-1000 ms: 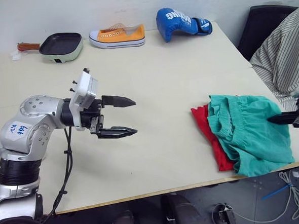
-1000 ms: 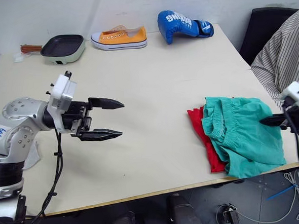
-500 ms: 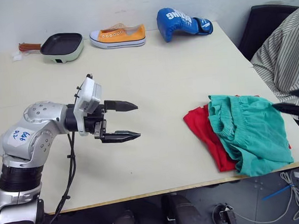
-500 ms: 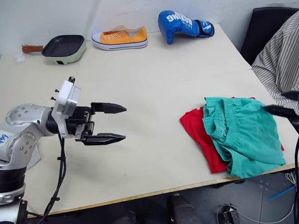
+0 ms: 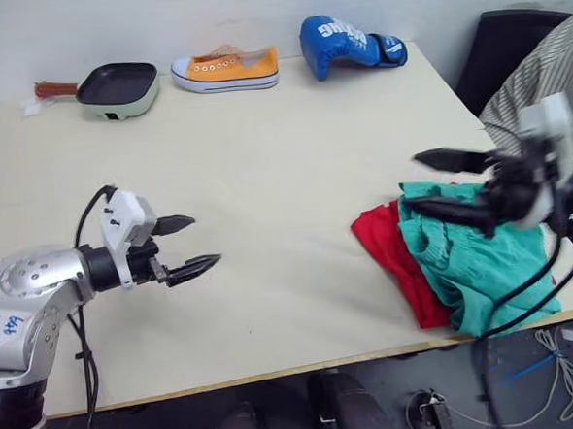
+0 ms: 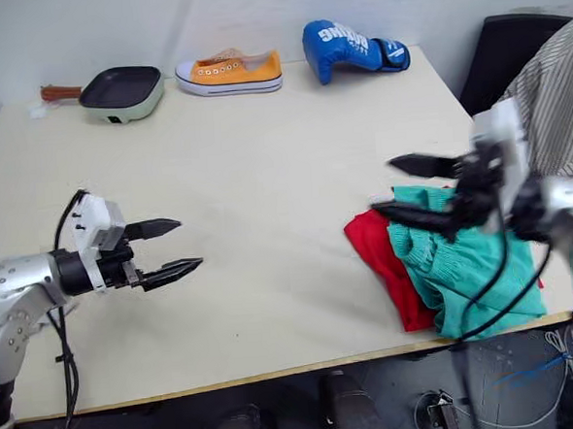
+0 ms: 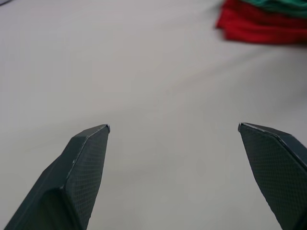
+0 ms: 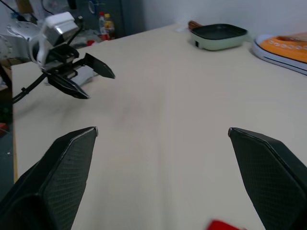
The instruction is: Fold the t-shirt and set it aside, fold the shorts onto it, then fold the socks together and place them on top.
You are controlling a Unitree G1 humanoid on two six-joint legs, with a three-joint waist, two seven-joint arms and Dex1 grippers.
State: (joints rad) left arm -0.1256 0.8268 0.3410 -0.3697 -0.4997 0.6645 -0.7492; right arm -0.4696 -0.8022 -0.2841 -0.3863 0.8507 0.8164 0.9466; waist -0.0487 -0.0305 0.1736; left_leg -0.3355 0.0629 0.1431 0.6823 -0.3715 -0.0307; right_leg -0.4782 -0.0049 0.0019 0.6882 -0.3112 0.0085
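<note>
Teal-green cloth first: the shorts [image 5: 484,256] lie bunched at the right edge of the frame, on top of the red t-shirt [image 5: 391,257], whose folded edge sticks out on the frame-left side. Both sit near the lower right corner of the cream table [image 5: 282,147].

My right gripper [image 5: 428,180], right of centre: fingers spread wide, holding nothing, above the upper left part of the shorts and pointing toward frame left.

My left gripper [image 5: 196,245], lower left of the frame: fingers apart, empty, above bare tabletop, pointing toward the clothes and well apart from them. In the right wrist view I see it again [image 8: 96,79], also parted.

Along the top of the frame, at the table's far edge:
- a dark pan [image 5: 115,88] with a pale green base, upper left;
- an orange sneaker [image 5: 225,68], white sole, just beside it;
- a blue boxing glove [image 5: 346,41], top centre.

Striped fabric [image 5: 541,82], upper right edge.
</note>
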